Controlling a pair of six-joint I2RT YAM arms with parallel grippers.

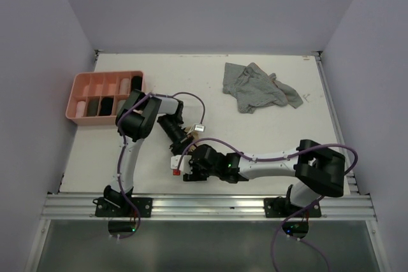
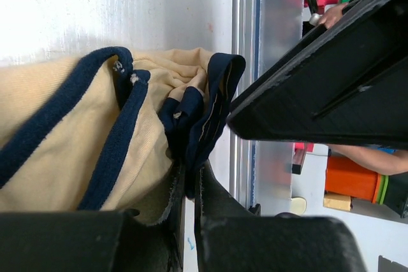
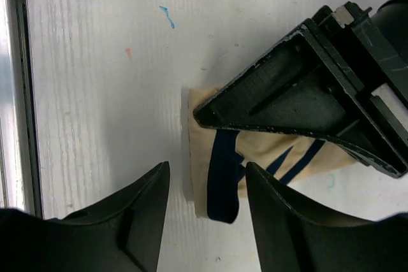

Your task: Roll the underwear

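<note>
A beige underwear (image 2: 57, 138) with dark navy trim lies bunched on the white table. My left gripper (image 2: 190, 173) is shut on a fold of its navy trim. In the right wrist view the same beige underwear (image 3: 201, 157) shows under the left gripper's body (image 3: 299, 103). My right gripper (image 3: 207, 179) is open, and the garment's navy-trimmed end lies between its fingers without touching them. Both grippers meet near the table's front centre, the left gripper (image 1: 184, 138) just behind the right gripper (image 1: 189, 165). A grey striped underwear (image 1: 258, 87) lies crumpled at the back right.
A pink compartment tray (image 1: 81, 85) with rolled garments stands at the back left. The metal rail (image 1: 210, 205) runs along the table's near edge, close to both grippers. Walls close in the table on three sides.
</note>
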